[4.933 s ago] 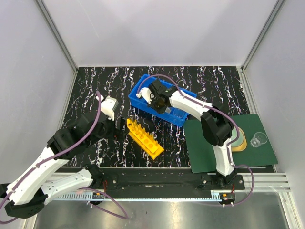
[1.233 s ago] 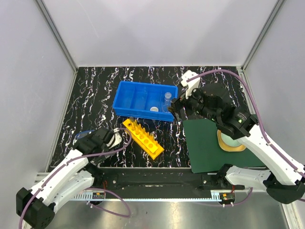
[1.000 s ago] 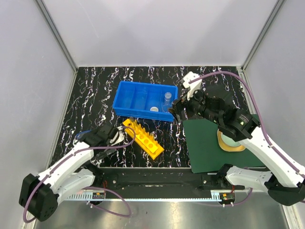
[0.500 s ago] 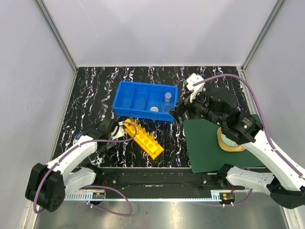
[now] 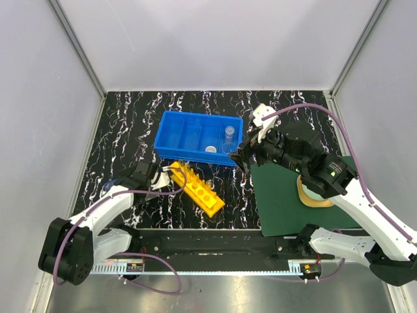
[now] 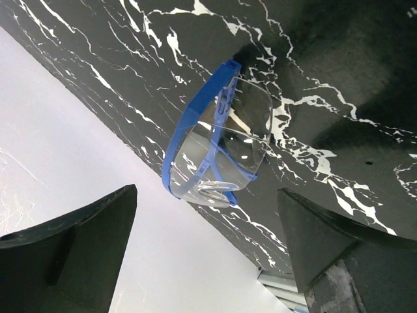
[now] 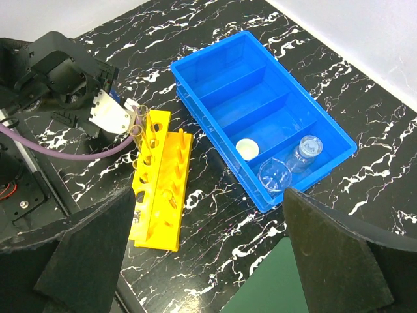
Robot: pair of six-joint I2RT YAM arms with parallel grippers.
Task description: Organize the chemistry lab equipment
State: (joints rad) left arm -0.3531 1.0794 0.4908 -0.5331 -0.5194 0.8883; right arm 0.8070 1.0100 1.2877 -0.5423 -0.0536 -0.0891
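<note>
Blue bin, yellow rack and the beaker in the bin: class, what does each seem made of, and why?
Blue bin: likely moulded plastic; uniform colour, soft sheen. Yellow rack: probably plastic too; solid, even yellow. Beaker: transparent, glass or clear plastic; the blue floor shows through.

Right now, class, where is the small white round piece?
In the top view, the small white round piece lies inside the blue divided bin, toward its right end, just left of the clear glassware.

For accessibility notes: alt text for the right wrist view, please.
A blue divided bin on a black marbled table holds a white round piece and, in its end compartment, two clear glass vessels. A yellow rack lies beside it; open fingers frame the view.
</note>
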